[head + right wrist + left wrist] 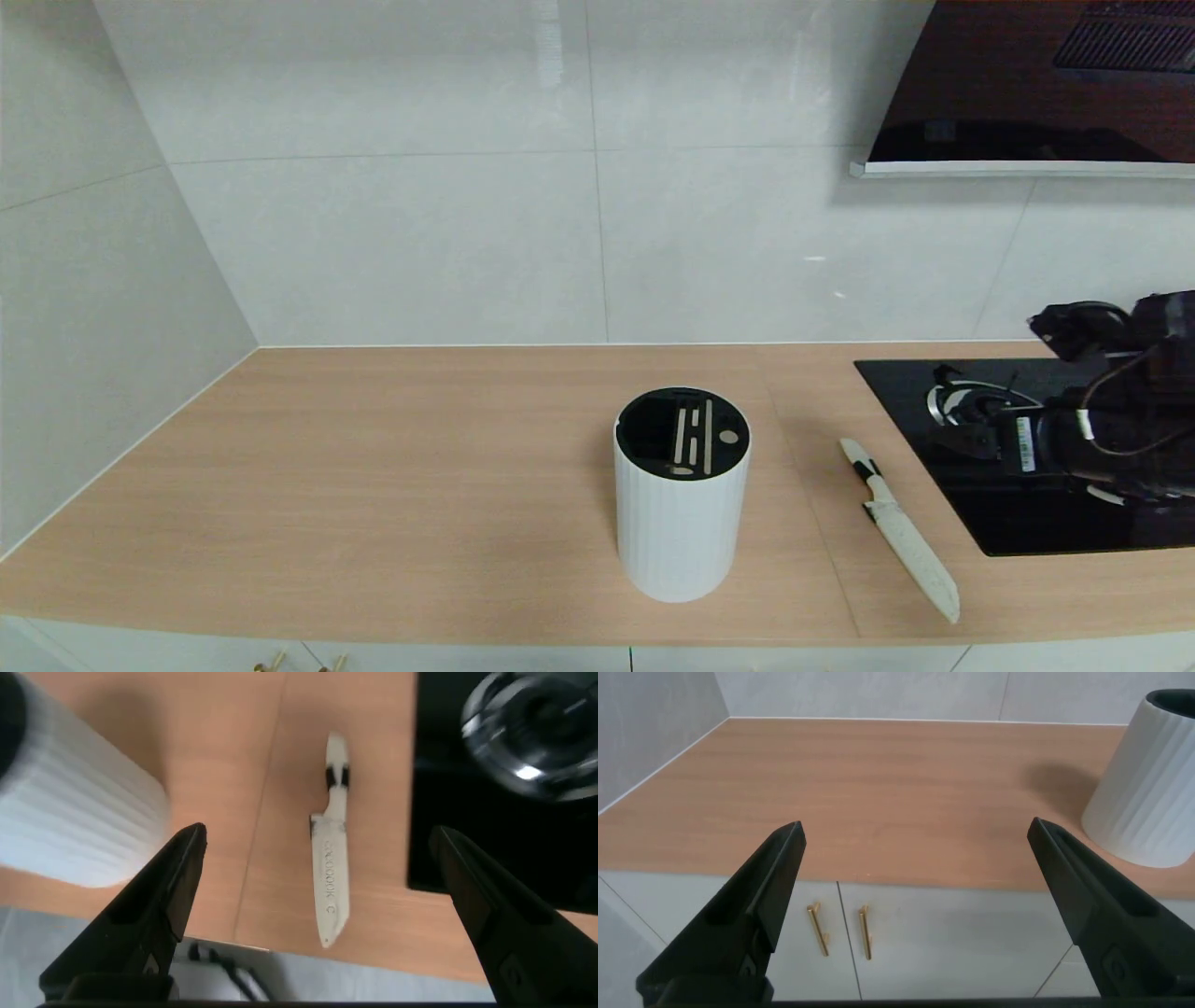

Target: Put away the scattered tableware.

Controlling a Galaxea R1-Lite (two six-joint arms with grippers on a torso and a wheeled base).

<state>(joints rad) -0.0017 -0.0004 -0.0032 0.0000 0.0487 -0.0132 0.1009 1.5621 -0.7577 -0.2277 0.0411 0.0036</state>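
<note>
A white knife [898, 528] with a black band on its handle lies flat on the wooden counter [392, 485], between the white ribbed knife holder [681, 504] and the black stove top [943, 448]. The holder stands upright; its black top has several slots. My right arm [1111, 439] hangs over the stove. In the right wrist view my right gripper [318, 840] is open, high above the knife [331, 873], with the holder [75, 812] off to one side. My left gripper [915, 835] is open and holds nothing, low in front of the counter's front edge, with the holder [1148, 784] beyond it.
A burner [971, 406] sits on the stove and a range hood [1027, 93] hangs above it. Tiled walls close the counter at the back and left. Cabinet doors with gold handles [840, 931] lie under the counter edge. Bare wood stretches left of the holder.
</note>
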